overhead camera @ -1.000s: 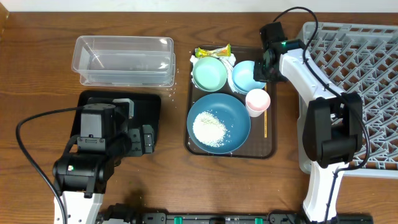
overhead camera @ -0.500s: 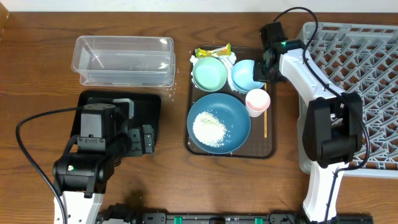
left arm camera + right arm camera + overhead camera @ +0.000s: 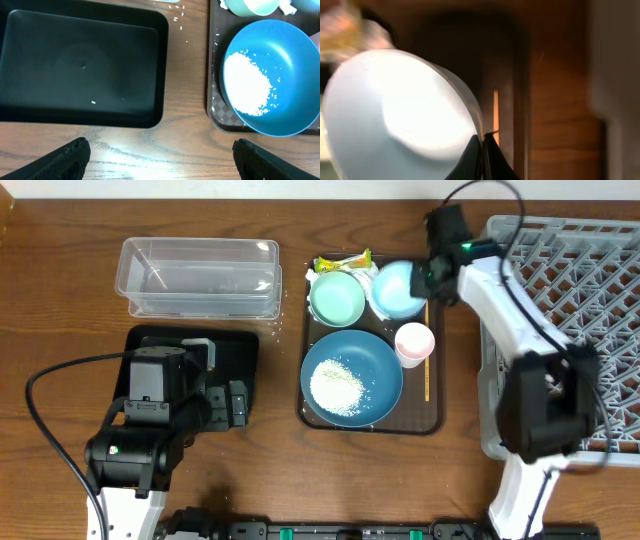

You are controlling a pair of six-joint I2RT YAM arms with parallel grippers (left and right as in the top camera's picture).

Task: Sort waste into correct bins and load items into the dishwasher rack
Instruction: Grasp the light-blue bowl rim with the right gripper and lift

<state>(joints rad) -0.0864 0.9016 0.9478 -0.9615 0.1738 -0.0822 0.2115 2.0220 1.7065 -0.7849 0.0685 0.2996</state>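
Note:
My right gripper is shut on the rim of the light blue bowl and holds it raised and blurred over the back of the brown tray; in the right wrist view the fingers pinch the bowl's rim. The mint-green bowl, pink cup, wooden stick and dark blue dish with white rice rest on the tray. The yellow-green wrapper and a tissue lie behind. My left gripper is open over the black tray. The grey rack stands right.
The clear tub stands at the back left. The brown serving tray holds the dishes. A few rice grains lie on the table near the black tray. The right arm reaches along the rack's left edge.
My right gripper has lifted the light blue bowl off the tray and moved it slightly back; the arm shows motion blur. The left arm has not moved.

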